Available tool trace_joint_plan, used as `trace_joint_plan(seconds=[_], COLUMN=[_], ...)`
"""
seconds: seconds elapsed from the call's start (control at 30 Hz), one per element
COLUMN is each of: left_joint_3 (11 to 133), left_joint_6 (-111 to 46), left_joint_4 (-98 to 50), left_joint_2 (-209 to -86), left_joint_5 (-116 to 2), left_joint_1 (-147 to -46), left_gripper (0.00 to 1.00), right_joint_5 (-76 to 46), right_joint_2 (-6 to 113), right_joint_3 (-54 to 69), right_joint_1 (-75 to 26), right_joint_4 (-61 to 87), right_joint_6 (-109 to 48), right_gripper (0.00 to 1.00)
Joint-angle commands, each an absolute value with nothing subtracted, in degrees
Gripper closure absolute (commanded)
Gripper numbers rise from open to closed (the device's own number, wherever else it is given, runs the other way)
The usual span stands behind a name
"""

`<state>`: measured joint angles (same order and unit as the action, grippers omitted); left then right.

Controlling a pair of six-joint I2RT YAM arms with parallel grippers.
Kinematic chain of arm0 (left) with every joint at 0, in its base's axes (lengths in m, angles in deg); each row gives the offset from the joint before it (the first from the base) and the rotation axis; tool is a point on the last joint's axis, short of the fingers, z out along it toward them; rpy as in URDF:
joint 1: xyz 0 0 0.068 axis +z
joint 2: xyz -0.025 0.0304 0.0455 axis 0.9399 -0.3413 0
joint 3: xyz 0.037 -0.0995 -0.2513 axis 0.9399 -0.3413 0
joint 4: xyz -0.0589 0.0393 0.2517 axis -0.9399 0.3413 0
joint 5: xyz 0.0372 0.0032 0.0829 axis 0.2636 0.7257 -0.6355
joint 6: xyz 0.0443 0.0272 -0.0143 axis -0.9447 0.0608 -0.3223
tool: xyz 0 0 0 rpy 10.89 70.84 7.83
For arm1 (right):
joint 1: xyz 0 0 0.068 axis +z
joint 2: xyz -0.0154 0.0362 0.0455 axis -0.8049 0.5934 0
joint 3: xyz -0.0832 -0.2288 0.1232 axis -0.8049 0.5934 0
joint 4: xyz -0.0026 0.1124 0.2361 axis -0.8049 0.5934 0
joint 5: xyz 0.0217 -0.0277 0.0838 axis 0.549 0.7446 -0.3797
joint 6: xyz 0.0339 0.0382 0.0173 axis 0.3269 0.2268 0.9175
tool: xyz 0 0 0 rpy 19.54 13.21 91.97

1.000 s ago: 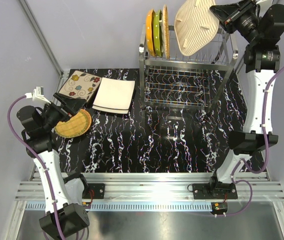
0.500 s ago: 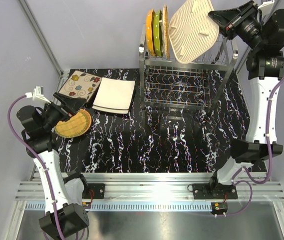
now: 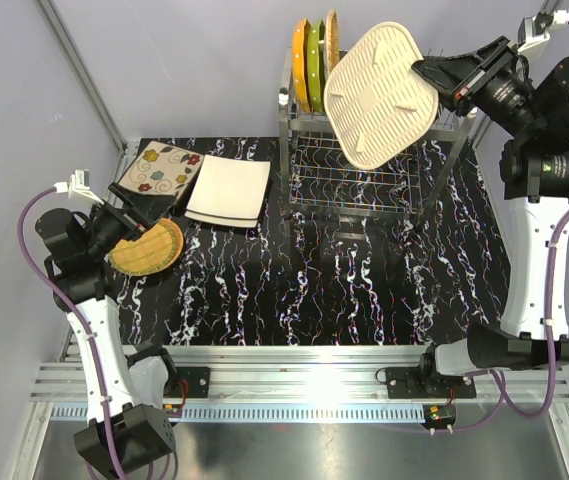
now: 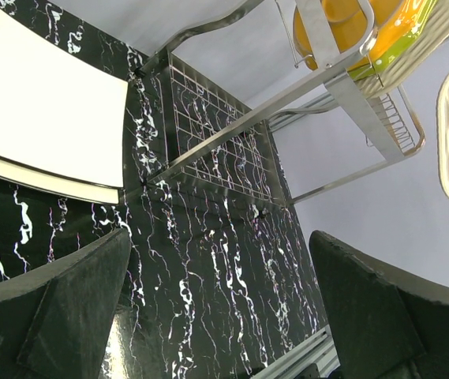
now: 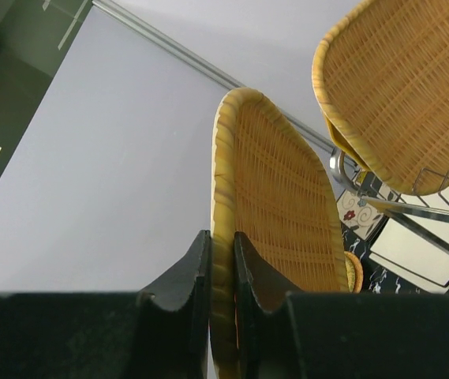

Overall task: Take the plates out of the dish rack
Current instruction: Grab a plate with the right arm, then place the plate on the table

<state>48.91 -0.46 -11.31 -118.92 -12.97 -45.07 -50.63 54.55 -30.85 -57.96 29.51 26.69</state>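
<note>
Three plates (image 3: 229, 188) lie on the worktop (image 3: 364, 290), the right pincer (image 3: 434, 75) pinches a wicker plate (image 3: 379, 95) aloft, three more stand in the dish rack (image 3: 286, 130), and the left pincer (image 4: 218, 308) is spread.

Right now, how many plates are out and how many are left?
Three lie on the table: floral plate, white square plate, round wicker plate. The right gripper holds a fourth, the big wicker plate, in the air. Three wait upright in the dish rack: orange plate, green plate, tan wicker plate.
</note>
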Motion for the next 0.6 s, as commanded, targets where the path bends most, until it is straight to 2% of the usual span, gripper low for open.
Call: trace_joint_plan(seconds=[0.0,0.57], left_joint_3=[49.5,47.7], left_joint_6=[0.7,4.4], left_joint_4=[-14.3,-14.8], left_joint_2=[-118.6,-119.4], left_joint_5=[-11.0,-11.0], left_joint_1=[-45.4,-47.1], left_gripper=[0.01,0.01], right_joint_5=[-52.1,-53.2], right_joint_2=[51.5,44.0], right_joint_3=[-29.6,-16.3], right_joint_1=[-57.7,-55.1], right_joint_4=[25.4,29.5], right_joint_6=[28.6,24.8], right_gripper=[1.00,1.00])
